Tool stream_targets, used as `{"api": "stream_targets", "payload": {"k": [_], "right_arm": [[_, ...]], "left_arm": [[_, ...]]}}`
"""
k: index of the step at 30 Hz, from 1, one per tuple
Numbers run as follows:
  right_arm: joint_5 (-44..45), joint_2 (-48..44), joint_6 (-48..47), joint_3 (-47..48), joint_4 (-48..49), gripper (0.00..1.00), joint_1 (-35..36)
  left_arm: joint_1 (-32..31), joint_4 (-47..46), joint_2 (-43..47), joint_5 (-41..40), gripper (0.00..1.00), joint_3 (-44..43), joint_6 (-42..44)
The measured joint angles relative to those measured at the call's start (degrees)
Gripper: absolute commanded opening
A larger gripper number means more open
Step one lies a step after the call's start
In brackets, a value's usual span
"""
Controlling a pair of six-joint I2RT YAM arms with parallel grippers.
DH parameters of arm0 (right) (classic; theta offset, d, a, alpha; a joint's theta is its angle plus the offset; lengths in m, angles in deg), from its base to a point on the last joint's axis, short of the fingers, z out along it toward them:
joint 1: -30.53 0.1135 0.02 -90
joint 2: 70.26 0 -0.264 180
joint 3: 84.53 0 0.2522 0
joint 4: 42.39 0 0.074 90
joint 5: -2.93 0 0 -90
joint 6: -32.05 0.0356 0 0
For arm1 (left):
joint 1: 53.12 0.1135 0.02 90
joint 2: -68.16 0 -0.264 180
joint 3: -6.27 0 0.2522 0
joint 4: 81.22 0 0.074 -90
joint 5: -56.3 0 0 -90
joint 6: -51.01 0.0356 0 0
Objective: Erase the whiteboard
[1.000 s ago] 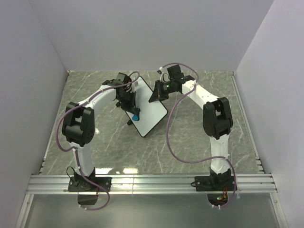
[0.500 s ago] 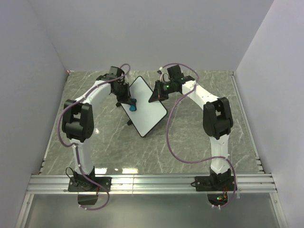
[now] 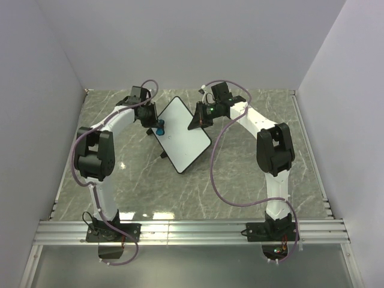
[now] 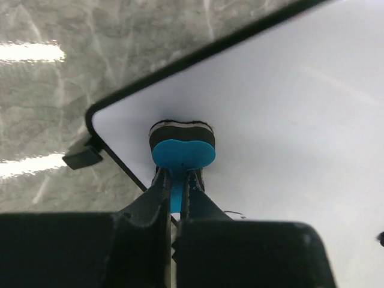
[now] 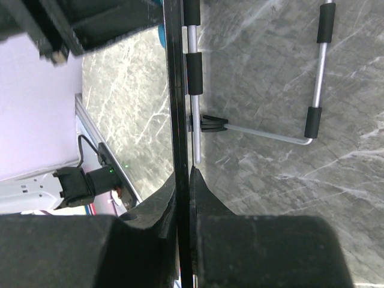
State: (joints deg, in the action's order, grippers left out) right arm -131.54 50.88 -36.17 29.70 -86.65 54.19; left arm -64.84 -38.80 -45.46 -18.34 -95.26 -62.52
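The whiteboard (image 3: 182,135) stands tilted in the middle of the table, its white face showing a few small dark marks. My left gripper (image 3: 157,127) is shut on a small blue eraser (image 4: 182,150), which presses against the board's face near its left corner (image 4: 252,108). My right gripper (image 3: 195,123) is shut on the board's upper right edge; in the right wrist view that edge shows as a thin black strip (image 5: 175,108) between the fingers. The board's wire stand (image 5: 264,133) shows behind it.
The grey marble table (image 3: 252,174) is bounded by white walls at the left, back and right. A metal rail (image 3: 192,231) runs along the near edge by the arm bases. A black foot (image 4: 82,157) of the board sticks out at its left corner.
My left gripper has carried the blue eraser up and to the left across the board, from its middle left to its far left edge. The right arm and the board have not moved.
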Motion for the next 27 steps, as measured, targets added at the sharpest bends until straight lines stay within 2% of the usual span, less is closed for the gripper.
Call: {"api": "stream_targets", "payload": {"k": [7,14,20,27], "right_arm": [[0.11,-0.17,-0.2,0.0,-0.48,0.0,-0.02],[-0.07,-0.2,-0.44,-0.07,-0.59,0.0,-0.07],[-0.09,-0.7,-0.35,-1.01,0.04,0.0,-0.09],[0.35,-1.31,0.17,-2.08,1.07,0.0,-0.09]], "left_arm": [[-8.26,-1.92,6.32,-3.69,0.0,4.76,1.68],[-15.72,-2.43,10.95,0.76,0.01,6.38,1.55],[-13.44,-5.35,11.43,4.28,0.0,8.98,0.42],[-4.72,-6.19,7.3,9.27,0.0,9.99,-0.28]]}}
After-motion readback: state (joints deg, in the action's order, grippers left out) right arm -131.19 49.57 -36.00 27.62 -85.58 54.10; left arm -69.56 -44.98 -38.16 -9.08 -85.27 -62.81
